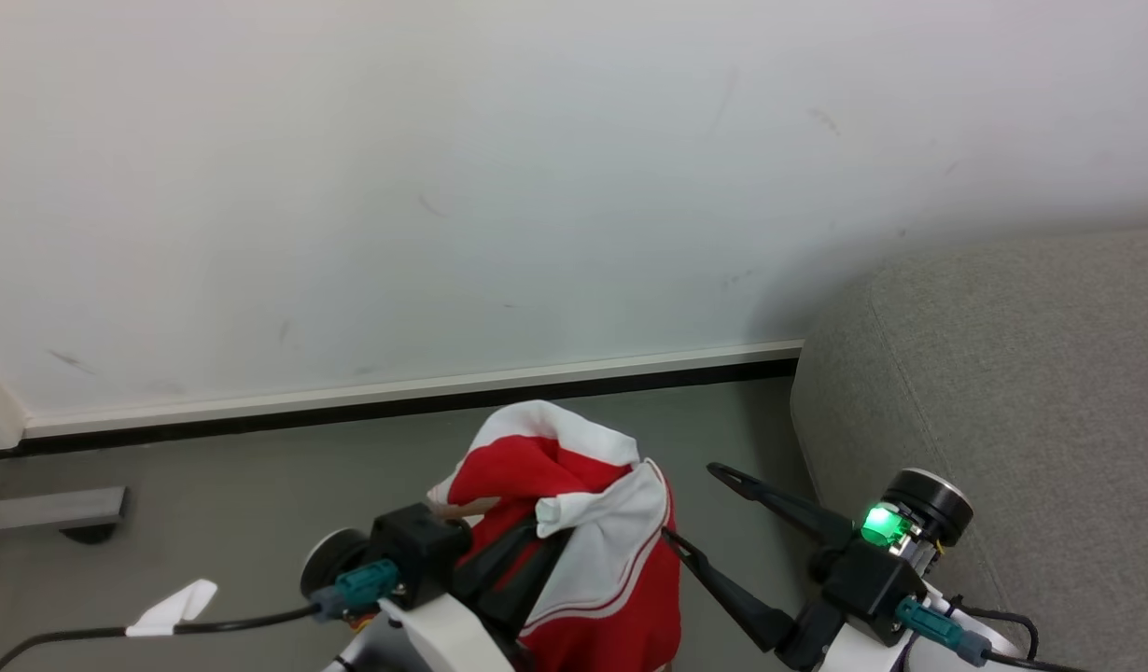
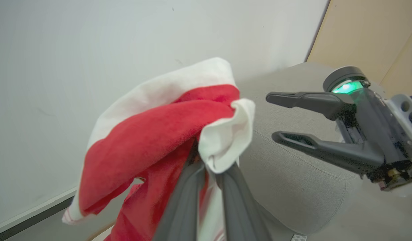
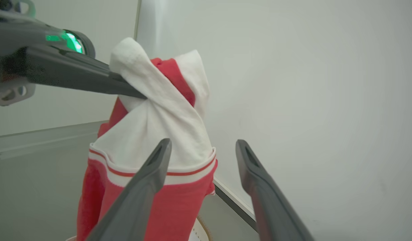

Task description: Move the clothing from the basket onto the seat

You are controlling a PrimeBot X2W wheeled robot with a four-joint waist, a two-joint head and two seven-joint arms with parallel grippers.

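Left gripper pinched shut on the jersey by its bunched top fold, probably the surest hold. Cloth hangs limp: light, soft, likely slippy. Right gripper gapes empty alongside.

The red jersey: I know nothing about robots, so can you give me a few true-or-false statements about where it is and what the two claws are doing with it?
1. The left claw is shut on the jersey and holds it up in the air. True.
2. The right claw grips the jersey too. False: its fingers stand wide apart with nothing between them, just beside the cloth.
3. The jersey lies spread on the grey seat. False: it hangs bunched from the left claw, to the left of the seat.
4. A pale wall stands behind the jersey. True.
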